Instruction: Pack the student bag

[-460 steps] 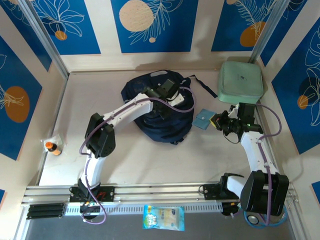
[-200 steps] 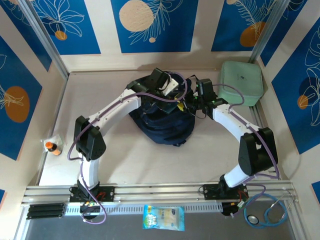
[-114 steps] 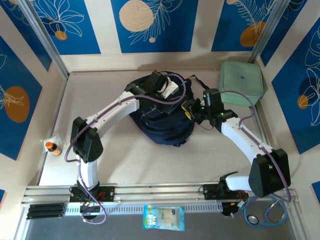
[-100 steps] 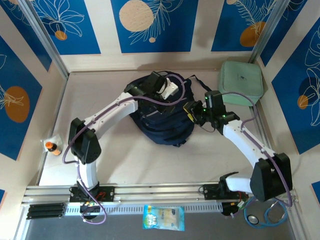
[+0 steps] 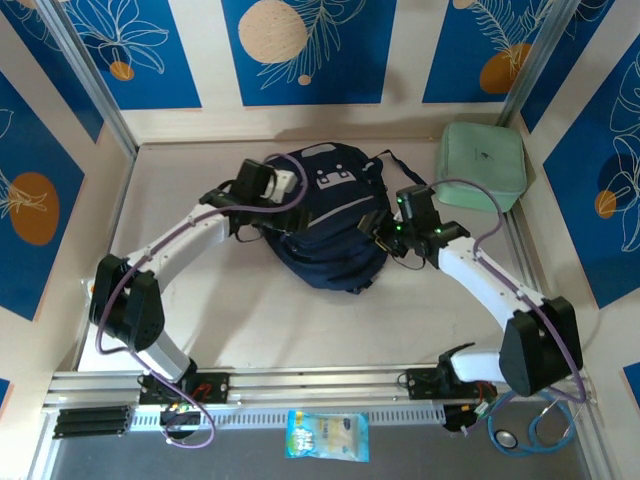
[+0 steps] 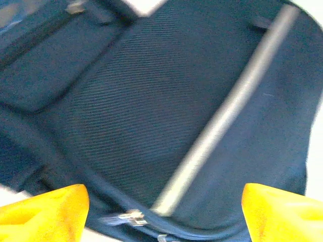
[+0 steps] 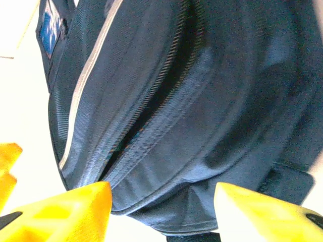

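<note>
1. Top external: the student bag point(image 5: 335, 245) lies slumped on the table between the two grippers.
2. Left gripper point(image 6: 161, 214): fingers spread, nothing held. The bag's mesh panel and grey stripe point(image 6: 227, 116) are just ahead.
3. Right gripper point(image 7: 159, 201): fingers apart, empty. The zipper line point(image 7: 169, 85) is directly ahead.
4. Judgement: soft, floppy fabric, likely to sag when lifted. Pinch a zipper edge or strap, not a flat panel.

No legible text anywhere, white marks on student bag point(image 5: 328, 232) indecipherable.
</note>
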{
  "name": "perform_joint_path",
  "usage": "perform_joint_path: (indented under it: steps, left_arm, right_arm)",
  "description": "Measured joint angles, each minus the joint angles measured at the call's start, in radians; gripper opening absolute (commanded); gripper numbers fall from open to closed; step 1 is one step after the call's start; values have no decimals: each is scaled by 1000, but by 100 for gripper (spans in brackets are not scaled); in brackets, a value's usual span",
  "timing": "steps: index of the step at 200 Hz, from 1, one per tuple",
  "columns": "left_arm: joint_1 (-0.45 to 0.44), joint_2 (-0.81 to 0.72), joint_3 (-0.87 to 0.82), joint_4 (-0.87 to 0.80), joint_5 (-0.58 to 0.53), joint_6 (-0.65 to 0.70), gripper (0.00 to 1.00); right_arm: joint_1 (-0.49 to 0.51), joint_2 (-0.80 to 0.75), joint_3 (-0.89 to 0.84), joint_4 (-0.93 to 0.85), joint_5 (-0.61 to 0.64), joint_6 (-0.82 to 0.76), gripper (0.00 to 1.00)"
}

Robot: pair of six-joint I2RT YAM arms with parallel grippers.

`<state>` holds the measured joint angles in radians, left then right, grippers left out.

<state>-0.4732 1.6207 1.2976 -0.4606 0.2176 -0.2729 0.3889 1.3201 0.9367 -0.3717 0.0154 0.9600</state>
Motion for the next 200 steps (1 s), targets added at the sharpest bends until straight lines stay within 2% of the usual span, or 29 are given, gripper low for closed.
perform_joint_path:
  steps: [30, 103, 144, 176, 200]
  left_arm:
    - [92, 58, 21, 0, 13, -118, 65]
    - [111, 282, 144, 23, 177, -246, 40]
    - [122, 308, 163, 19, 235, -265, 13]
    - [129, 302, 137, 47, 260, -280, 0]
    - [131, 264, 72, 105, 273, -299, 0]
  right_arm:
    - [40, 80, 63, 0, 0, -23, 57]
    - [77, 191, 136, 0, 15, -44, 55]
    - [77, 256, 156, -4, 20, -61, 39]
    - [69, 289, 163, 3, 21, -80, 29]
    - [56, 329, 175, 2, 3, -106, 23]
